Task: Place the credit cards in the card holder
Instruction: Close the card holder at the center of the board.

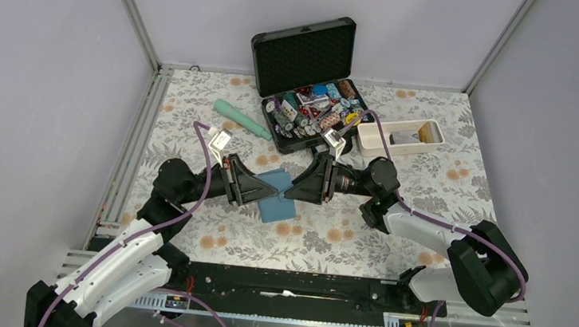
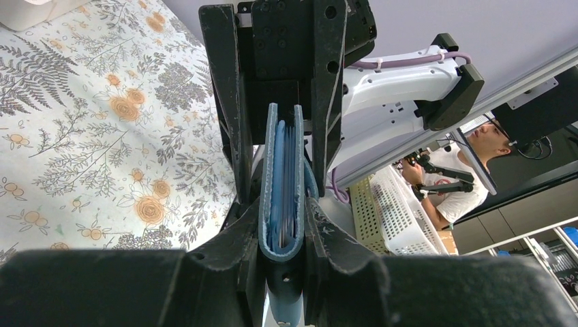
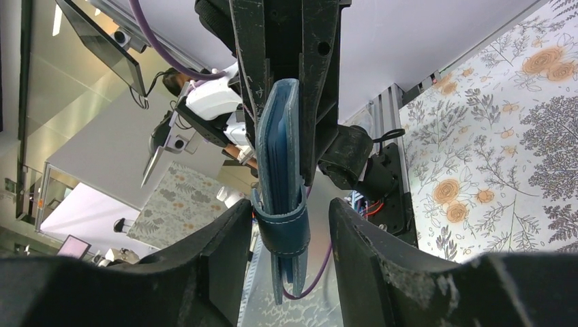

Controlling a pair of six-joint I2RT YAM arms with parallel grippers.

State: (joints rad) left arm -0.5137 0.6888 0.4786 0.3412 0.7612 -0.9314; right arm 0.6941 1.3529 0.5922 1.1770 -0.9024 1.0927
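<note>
The teal-blue card holder (image 1: 275,196) hangs folded above the middle of the table, between my two grippers, which face each other. My left gripper (image 1: 258,186) is shut on its folded spine; in the left wrist view the card holder (image 2: 281,184) is pinched between my fingers (image 2: 240,235), and thin pale edges show between its leaves. My right gripper (image 3: 290,216) stands open around the strap end of the card holder (image 3: 278,136), with a gap on one side. Credit cards (image 1: 417,133), grey and orange-gold, lie in the white tray (image 1: 372,143).
An open black foam-lined case (image 1: 304,57) with colourful chips stands at the back. A mint-green cylinder (image 1: 241,119) lies to its left on the floral cloth. A metal frame borders the table.
</note>
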